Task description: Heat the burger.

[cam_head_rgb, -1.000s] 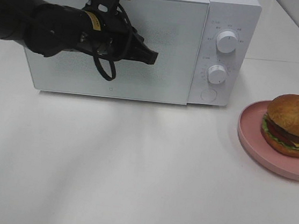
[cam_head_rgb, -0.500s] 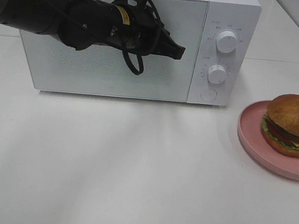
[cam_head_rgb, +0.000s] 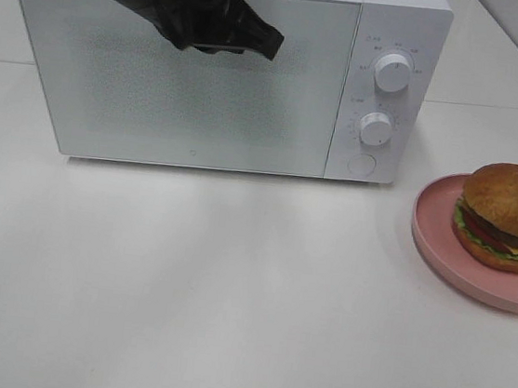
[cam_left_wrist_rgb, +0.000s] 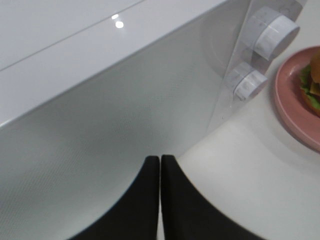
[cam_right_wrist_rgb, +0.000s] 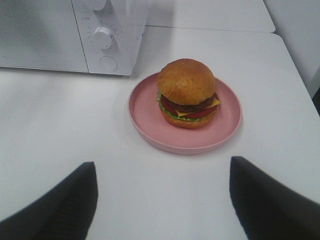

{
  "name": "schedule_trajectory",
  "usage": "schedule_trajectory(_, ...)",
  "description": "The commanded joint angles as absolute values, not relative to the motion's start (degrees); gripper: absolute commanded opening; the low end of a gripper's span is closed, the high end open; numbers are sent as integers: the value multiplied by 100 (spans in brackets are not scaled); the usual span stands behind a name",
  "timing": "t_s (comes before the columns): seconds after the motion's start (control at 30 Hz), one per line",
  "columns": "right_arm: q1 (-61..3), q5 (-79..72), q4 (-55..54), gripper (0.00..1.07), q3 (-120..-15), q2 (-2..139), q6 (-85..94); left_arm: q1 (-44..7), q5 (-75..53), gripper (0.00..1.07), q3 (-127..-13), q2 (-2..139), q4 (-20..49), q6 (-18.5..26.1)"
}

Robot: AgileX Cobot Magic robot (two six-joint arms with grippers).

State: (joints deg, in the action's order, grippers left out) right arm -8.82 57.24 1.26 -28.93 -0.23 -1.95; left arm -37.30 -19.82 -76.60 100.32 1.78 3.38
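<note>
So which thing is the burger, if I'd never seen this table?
Find the big white microwave at the back of the table. To the right of it lies a round pink plate, and the burger sits on that. It's the only food here, with a shiny brown bun.

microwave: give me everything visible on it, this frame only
The microwave is a white box standing on the white table, door shut. The door is a wide pale panel with a fine dotted texture; no handle shows. To its right, a control strip carries two round white knobs, upper knob and lower knob, with a round button beneath. The left gripper, jaws together, hangs before the door's upper part; whether it touches is unclear. The pink plate sits apart, to its right.
</note>
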Motion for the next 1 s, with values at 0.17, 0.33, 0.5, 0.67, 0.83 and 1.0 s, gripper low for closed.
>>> schedule_trajectory(0.17,-859,5678,143,67,-2893,-189,-143,-3472,-3598,0,-7706,9179,246,132)
schedule_trajectory(0.33,-859,5678,143,67,-2893,-189,-143,-2773,-4240,0,-7706,8772,372,0)
schedule_trajectory(0.5,-859,5678,143,67,-2893,-189,-143,-2040,-4859,0,-7701,8497,625,0)
schedule_trajectory(0.67,-859,5678,143,67,-2893,-189,-149,-1450,-5563,0,-7689,8199,607,0)
schedule_trajectory(0.83,-859,5678,143,67,-2893,-189,-149,-1008,-6423,0,-7678,7723,481,0)
schedule_trajectory(1.0,-859,5678,143,67,-2893,-189,-149,-928,-6658,0,-7471,7173,189,-74)
